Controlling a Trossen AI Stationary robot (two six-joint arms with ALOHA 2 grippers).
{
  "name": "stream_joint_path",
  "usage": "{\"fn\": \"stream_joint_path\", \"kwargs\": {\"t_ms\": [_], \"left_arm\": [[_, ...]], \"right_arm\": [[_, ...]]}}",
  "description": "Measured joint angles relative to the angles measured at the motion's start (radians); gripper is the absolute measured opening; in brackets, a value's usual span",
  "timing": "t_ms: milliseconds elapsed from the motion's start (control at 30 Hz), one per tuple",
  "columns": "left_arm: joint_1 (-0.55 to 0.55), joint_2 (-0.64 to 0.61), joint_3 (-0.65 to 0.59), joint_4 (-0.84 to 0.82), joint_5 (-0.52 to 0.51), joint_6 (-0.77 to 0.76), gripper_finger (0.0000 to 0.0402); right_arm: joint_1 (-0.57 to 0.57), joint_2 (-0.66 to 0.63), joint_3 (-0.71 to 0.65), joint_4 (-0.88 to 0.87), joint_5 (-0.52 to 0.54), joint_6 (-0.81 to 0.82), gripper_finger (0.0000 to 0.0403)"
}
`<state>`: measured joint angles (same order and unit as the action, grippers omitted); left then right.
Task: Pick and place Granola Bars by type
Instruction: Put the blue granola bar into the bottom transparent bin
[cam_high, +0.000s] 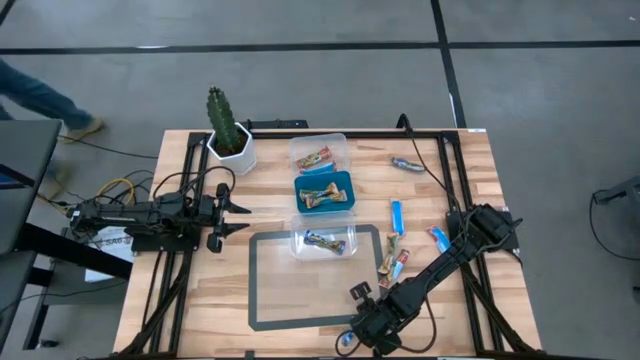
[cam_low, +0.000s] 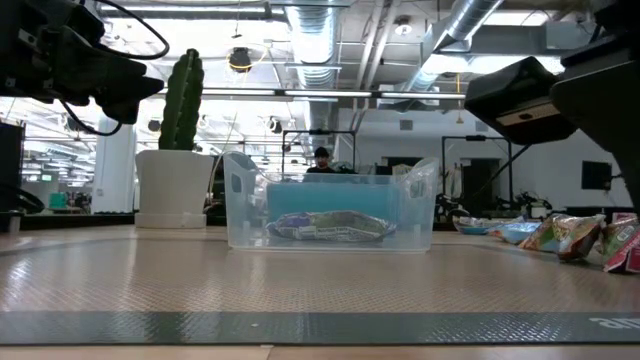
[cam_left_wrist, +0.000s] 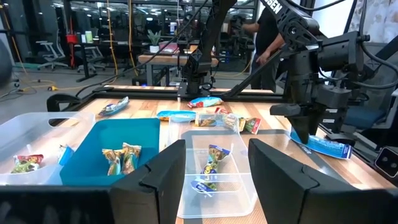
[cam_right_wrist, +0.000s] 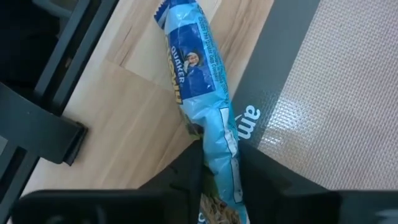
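Note:
My right gripper (cam_high: 350, 338) is near the table's near edge, shut on a bright blue granola bar (cam_right_wrist: 196, 74). Three tubs stand in a row: a far clear tub (cam_high: 320, 155) with a red-and-green bar, a blue tub (cam_high: 325, 193) with brown-gold bars, and a near clear tub (cam_high: 322, 240) with blue bars. Loose bars lie flat on the wood to the right: blue ones (cam_high: 397, 215) (cam_high: 440, 238), mixed ones (cam_high: 395, 257) and one far off (cam_high: 407, 162). My left gripper (cam_high: 240, 215) waits open at the left, pointing at the tubs. My right gripper pinches the blue bar at one end (cam_right_wrist: 222, 155) between its two fingers (cam_right_wrist: 186, 177). The bar runs on lengthwise away from the fingers, over the wood and the mat's dark border. I cannot tell whether its free end (cam_right_wrist: 177, 12) touches the table.
A cactus in a white pot (cam_high: 230, 135) stands at the far left. A dark-bordered mat (cam_high: 270, 290) lies on the near middle of the table. Black frame rails run along the table's left and right sides. A person stands in the room beyond the table (cam_left_wrist: 267, 37).

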<state>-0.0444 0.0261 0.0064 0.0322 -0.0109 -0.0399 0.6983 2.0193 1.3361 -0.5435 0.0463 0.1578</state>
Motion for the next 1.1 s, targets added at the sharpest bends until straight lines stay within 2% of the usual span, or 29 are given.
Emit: {"fn": "stream_joint_path", "kwargs": {"t_ms": [167,600,833,1100], "left_arm": [[0.0,0.0,0.0,0.0,0.0,-0.008,0.0168],[0.0,0.0,0.0,0.0,0.0,-0.003,0.0168],[0.0,0.0,0.0,0.0,0.0,0.002,0.0168],[0.0,0.0,0.0,0.0,0.0,-0.002,0.0168]], "right_arm": [[0.0,0.0,0.0,0.008,0.002,0.0,0.0062],[-0.056,-0.07,-0.001,0.158,0.024,-0.035,0.006],[-0.146,-0.158,-0.001,0.241,0.143,-0.089,0.006],[-0.343,-0.284,0.0,0.274,0.221,-0.133,0.006]]}}
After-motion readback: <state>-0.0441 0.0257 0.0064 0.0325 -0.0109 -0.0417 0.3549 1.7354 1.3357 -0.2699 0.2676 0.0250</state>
